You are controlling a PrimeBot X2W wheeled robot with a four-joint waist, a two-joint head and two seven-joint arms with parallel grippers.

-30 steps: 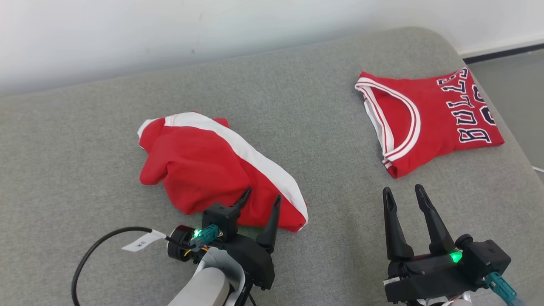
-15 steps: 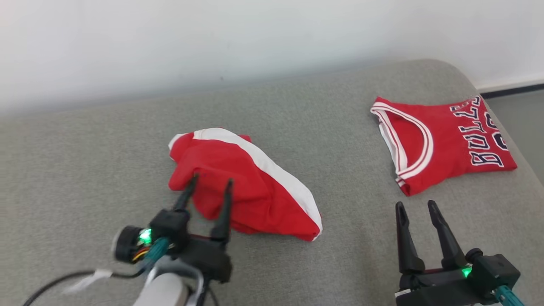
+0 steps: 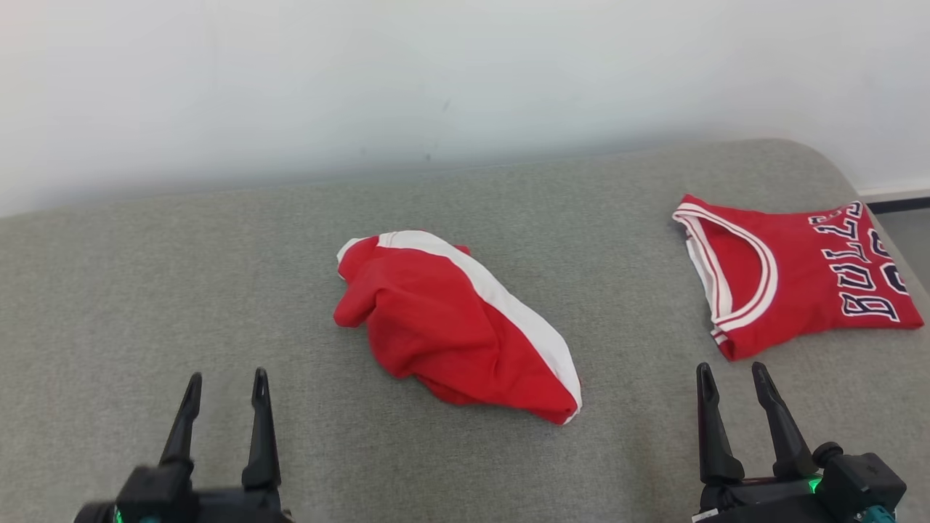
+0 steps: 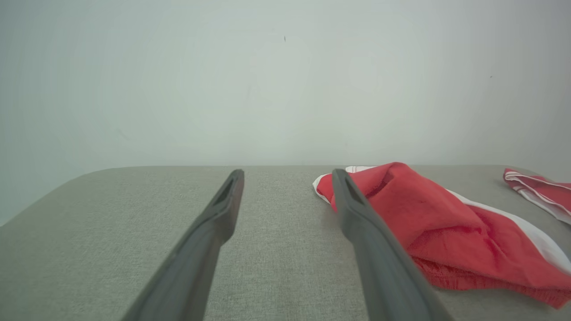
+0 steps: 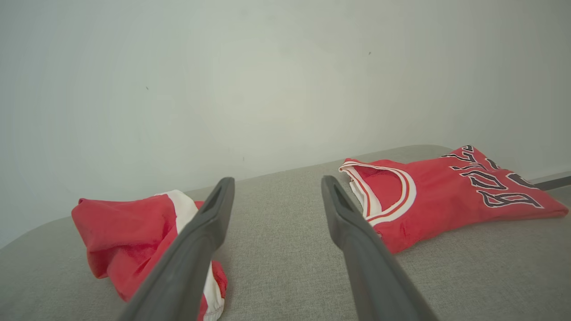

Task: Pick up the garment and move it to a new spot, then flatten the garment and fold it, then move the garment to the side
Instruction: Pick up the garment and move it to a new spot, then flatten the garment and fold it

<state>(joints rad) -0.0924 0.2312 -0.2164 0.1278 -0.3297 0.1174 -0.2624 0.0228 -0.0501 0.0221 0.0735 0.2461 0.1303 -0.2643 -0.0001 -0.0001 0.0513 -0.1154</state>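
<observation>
A crumpled red garment (image 3: 450, 334) with a broad white stripe lies bunched in the middle of the grey cushion (image 3: 182, 276). My left gripper (image 3: 226, 376) is open and empty at the lower left, well clear of the cloth. In the left wrist view the garment (image 4: 446, 223) sits to the right of the open left gripper (image 4: 287, 174). At the lower right, my right gripper (image 3: 730, 367) is open and empty, between the garment and a folded jersey. In the right wrist view the garment (image 5: 129, 232) is left of the open right gripper (image 5: 277, 179).
A folded red jersey (image 3: 799, 276) with dark lettering lies flat at the cushion's right end, also in the wrist views as the jersey (image 5: 446, 191) and jersey (image 4: 539, 189). A pale wall stands behind the cushion. The cushion's rounded corner and the floor (image 3: 908, 225) are at far right.
The left gripper has drawn back from the garment's near edge to the lower left, leaving the cloth lying free. The head camera has shifted, so the whole picture moved. The right gripper keeps its pose.
</observation>
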